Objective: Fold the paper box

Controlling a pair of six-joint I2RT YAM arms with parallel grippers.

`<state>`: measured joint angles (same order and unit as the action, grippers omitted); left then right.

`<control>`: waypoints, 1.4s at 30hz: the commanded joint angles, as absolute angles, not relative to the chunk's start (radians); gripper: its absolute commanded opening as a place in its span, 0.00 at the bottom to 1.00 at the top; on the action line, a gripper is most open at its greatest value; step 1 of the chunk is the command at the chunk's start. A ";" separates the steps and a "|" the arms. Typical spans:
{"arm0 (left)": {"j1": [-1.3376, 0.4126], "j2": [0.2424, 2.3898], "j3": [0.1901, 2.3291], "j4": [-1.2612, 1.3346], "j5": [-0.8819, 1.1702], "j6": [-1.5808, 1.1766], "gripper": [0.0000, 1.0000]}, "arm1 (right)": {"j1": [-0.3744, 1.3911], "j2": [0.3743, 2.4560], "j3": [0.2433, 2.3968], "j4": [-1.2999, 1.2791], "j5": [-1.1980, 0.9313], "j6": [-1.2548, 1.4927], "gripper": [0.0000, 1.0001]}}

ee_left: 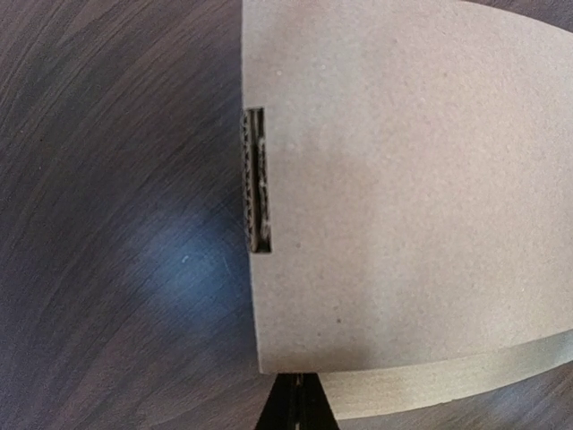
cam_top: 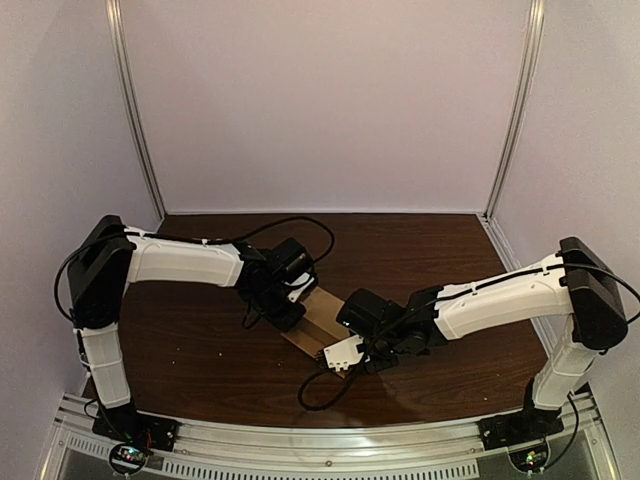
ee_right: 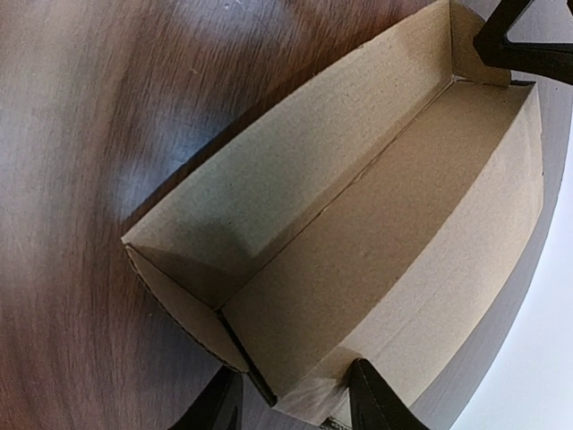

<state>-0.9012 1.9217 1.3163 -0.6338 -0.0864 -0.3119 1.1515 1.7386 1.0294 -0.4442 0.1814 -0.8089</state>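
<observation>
A brown cardboard box [cam_top: 322, 312] lies open on the dark wooden table [cam_top: 200, 350] between both arms. In the right wrist view the box [ee_right: 376, 224] is a long tray with raised walls and an end flap [ee_right: 183, 305] folded inward. My right gripper [ee_right: 295, 403] is open and straddles the near corner, one finger [ee_right: 376, 399] against the side wall. At the far end my left gripper [cam_top: 293, 312] is shut. Its closed fingers [ee_left: 291, 408] meet the lower edge of a flat panel [ee_left: 403, 179] with a slot [ee_left: 257, 179].
The left gripper's black fingers [ee_right: 524, 40] show at the box's far end in the right wrist view. Bare table [ee_left: 107, 224] lies to the left of the panel. Enclosure posts [cam_top: 135, 110] stand at the back corners, and an aluminium rail [cam_top: 330, 440] runs along the near edge.
</observation>
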 commanded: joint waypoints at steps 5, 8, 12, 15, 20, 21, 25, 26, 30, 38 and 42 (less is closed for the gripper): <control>-0.894 1.931 1.304 -0.593 -0.008 -0.314 0.00 | 1.168 1.874 0.946 -0.592 0.012 -0.814 0.40; -0.894 1.912 1.261 -0.558 -0.015 -0.321 0.00 | 1.168 1.875 0.948 -0.592 0.012 -0.810 0.40; -0.893 1.900 1.232 -0.534 -0.022 -0.330 0.00 | 1.168 1.880 0.951 -0.591 0.015 -0.807 0.40; -0.892 1.891 1.212 -0.513 -0.023 -0.339 0.00 | 1.168 1.886 0.955 -0.594 0.017 -0.804 0.39; -0.878 1.874 1.174 -0.476 -0.025 -0.356 0.00 | 1.168 1.890 0.958 -0.596 0.018 -0.804 0.39; -0.875 1.872 1.169 -0.471 -0.025 -0.357 0.00 | 1.168 1.890 0.959 -0.596 0.016 -0.804 0.39; -0.866 1.862 1.146 -0.448 -0.027 -0.370 0.00 | 1.167 1.891 0.959 -0.598 0.016 -0.804 0.39; -0.864 1.860 1.140 -0.442 -0.024 -0.372 0.00 | 1.168 1.891 0.960 -0.599 0.015 -0.804 0.39; -0.862 1.862 1.134 -0.428 -0.023 -0.370 0.00 | 1.169 1.895 0.962 -0.601 0.018 -0.805 0.39; -0.851 1.862 1.120 -0.414 -0.018 -0.383 0.00 | 1.167 1.899 0.966 -0.603 0.019 -0.803 0.39; -0.850 1.862 1.103 -0.395 -0.017 -0.388 0.00 | 1.168 1.899 0.966 -0.603 0.020 -0.802 0.38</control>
<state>-0.8562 1.8439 1.1442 -0.4191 -0.0479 -0.3687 1.1557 1.7615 1.0470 -0.4332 0.1997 -0.8043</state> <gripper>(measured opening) 0.020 0.387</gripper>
